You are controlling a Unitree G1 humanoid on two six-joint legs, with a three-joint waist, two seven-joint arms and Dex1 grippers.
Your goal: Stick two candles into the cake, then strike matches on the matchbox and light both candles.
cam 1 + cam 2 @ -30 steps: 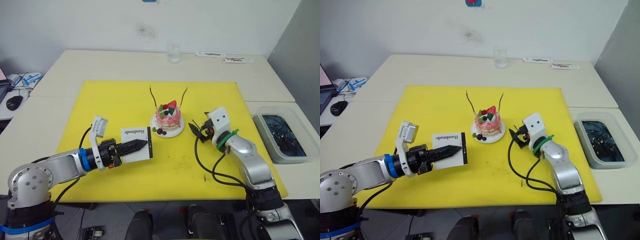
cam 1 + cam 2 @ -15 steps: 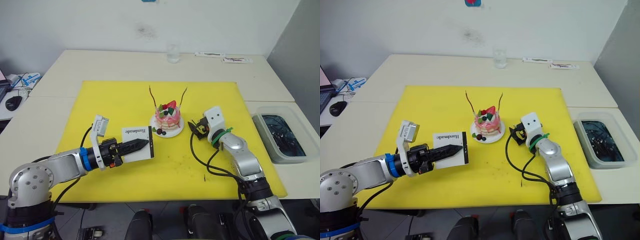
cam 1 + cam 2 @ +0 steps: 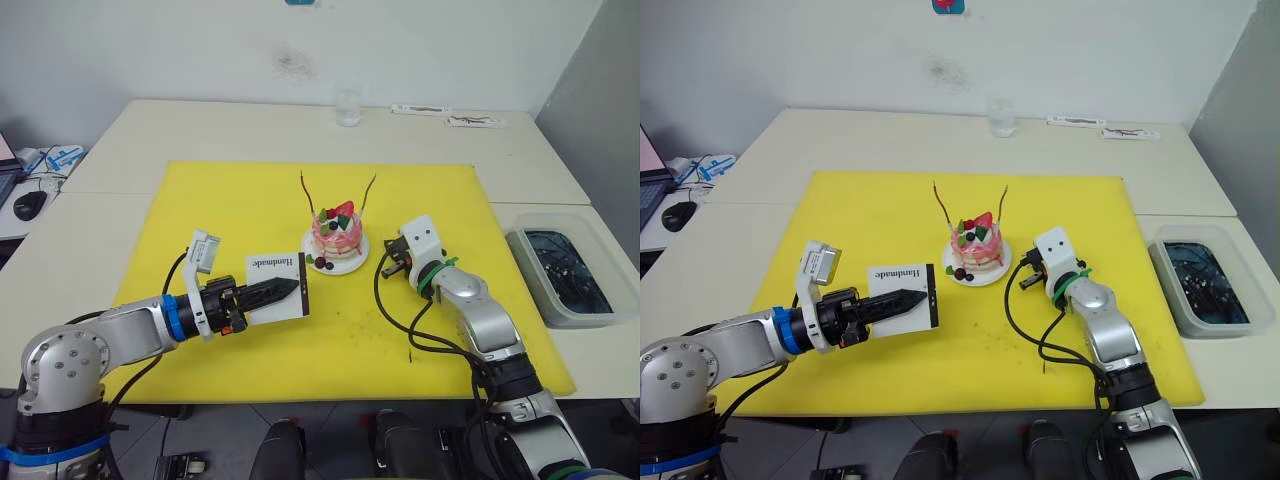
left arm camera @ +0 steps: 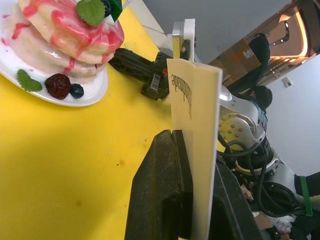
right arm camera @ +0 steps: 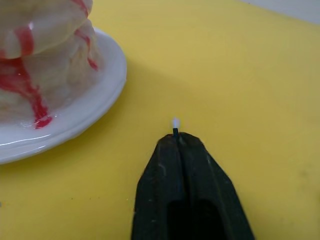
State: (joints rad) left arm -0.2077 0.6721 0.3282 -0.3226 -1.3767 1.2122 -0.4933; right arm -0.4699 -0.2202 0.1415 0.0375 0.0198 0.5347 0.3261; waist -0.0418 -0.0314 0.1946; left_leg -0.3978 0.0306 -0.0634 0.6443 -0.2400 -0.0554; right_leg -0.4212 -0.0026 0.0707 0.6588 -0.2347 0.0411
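Upright, two candles (image 3: 304,193) in cake (image 3: 336,236)

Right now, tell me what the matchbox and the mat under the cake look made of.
Matchbox: likely thin cardboard, matte white, with flat printed faces and crisp edges; the left hand is shut on it.
Mat: smooth yellow sheet, perhaps plastic or rubber; it lies flat under the cake.

The place looks like an office or lab test room: plain cream rectangular tabletops (image 3: 250,130) pushed together against a bare white wall (image 3: 200,45), a bright yellow mat (image 3: 230,210) laid on top, and a black computer mouse (image 3: 28,205) with cables at the left edge.
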